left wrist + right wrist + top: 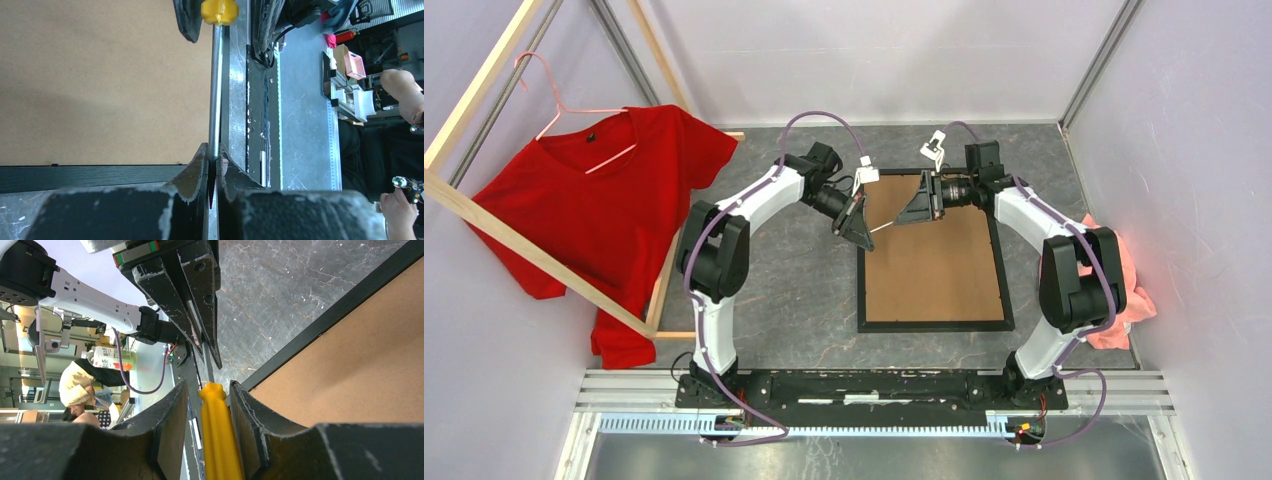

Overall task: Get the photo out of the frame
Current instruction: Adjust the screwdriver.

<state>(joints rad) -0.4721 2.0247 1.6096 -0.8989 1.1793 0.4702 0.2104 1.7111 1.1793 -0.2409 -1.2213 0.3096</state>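
Note:
The black frame (862, 290) lies face down in the middle of the table, with its brown backing board (934, 265) up; the photo is hidden under it. A screwdriver (884, 227) with a yellow handle (217, 435) and a metal shaft (215, 90) hangs above the frame's far left corner, between the two grippers. My left gripper (856, 225) is shut on the shaft (214, 152). My right gripper (914, 212) is around the handle (207, 390): one finger touches it, and a gap shows at the other. The frame's black edge (100, 175) shows in the left wrist view.
A red T-shirt (614, 200) on a pink hanger hangs from a pale wooden rack (484, 220) at the left. A pink cloth (1124, 290) lies at the right edge. Pale lavender walls close the back and sides.

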